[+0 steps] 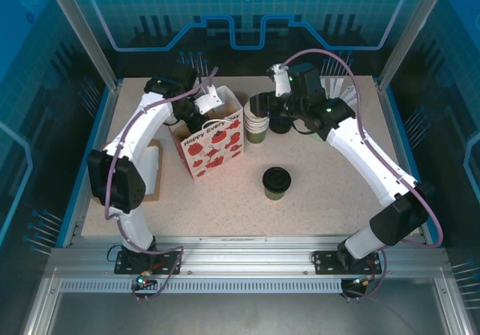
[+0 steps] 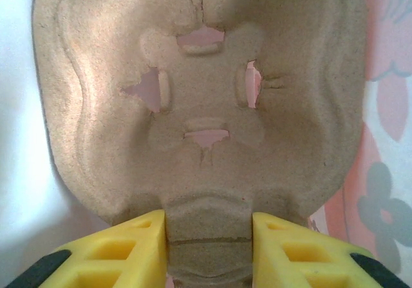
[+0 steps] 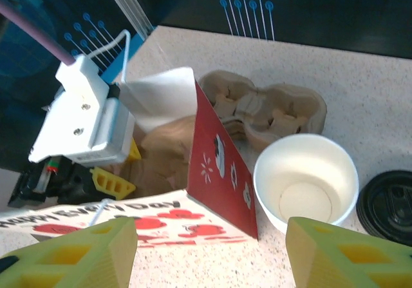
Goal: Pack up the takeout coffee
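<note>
Left hand [image 2: 207, 227] cropped, clasping pulp tray [image 2: 206, 104], half-hidden inside paper bag [image 1: 214, 146]

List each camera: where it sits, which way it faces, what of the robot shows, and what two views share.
Top external: above and behind, looking down on the table; left arm and right arm show.
Left wrist: over the bag, facing the pulp carrier held in the left gripper.
Right wrist: looking down past the open right gripper at the bag and cup stack.
Shared: top and right wrist see the bag.
</note>
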Action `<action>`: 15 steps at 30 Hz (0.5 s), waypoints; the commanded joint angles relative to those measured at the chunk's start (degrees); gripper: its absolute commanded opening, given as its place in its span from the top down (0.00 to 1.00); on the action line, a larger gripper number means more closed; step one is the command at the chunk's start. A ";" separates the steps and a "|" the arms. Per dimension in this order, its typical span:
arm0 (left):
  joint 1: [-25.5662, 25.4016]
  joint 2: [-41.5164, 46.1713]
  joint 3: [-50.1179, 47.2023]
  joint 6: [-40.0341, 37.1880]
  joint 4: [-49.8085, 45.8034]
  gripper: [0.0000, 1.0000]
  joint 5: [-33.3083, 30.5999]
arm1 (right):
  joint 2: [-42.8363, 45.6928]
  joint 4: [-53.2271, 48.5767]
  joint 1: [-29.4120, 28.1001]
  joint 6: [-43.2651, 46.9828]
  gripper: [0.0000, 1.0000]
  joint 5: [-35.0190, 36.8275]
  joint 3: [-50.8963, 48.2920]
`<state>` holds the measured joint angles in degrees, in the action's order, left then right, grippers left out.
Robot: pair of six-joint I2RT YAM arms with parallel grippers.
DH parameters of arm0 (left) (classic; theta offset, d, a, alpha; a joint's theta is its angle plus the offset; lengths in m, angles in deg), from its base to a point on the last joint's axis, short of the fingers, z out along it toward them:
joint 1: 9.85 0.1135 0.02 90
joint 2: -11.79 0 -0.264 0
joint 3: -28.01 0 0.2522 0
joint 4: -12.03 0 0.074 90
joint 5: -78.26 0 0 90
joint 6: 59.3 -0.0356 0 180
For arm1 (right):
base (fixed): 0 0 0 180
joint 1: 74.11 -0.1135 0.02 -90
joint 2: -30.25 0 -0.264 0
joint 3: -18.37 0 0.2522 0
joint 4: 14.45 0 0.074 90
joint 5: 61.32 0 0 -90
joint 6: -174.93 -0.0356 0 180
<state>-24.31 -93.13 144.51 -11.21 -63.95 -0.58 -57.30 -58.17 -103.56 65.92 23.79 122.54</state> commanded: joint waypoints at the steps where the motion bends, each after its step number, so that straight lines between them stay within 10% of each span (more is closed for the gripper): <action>1: -0.70 -1.26 -1.58 1.30 0.47 0.64 -0.72 | 2.27 1.55 0.93 0.99 0.36 0.58 -2.35; 15: -1.77 -4.68 -2.55 3.50 1.55 0.59 -2.94 | 3.92 2.55 1.26 0.64 0.36 0.12 -7.81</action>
<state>-25.51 -96.22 142.85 -9.53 -62.73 -2.96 -55.40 -56.79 -102.92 65.90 23.79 115.81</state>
